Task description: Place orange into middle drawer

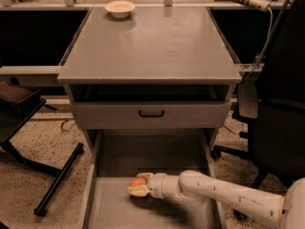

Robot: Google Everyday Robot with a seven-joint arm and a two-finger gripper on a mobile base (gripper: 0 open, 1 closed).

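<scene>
Tool (pixel 138 189) releasing orange (pixel 138 181) low over middle drawer (pixel 109 209) floor (cream bowl (pixel 119 7) on cabinet top (pixel 157 42)).

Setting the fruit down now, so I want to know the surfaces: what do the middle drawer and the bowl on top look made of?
The middle drawer looks like grey painted metal, matte, with thin side walls and a flat floor. The bowl is cream-white, smooth and faintly glossy; ceramic or plastic, cannot tell. The pincer is releasing the orange inside the drawer, near its floor.
</scene>
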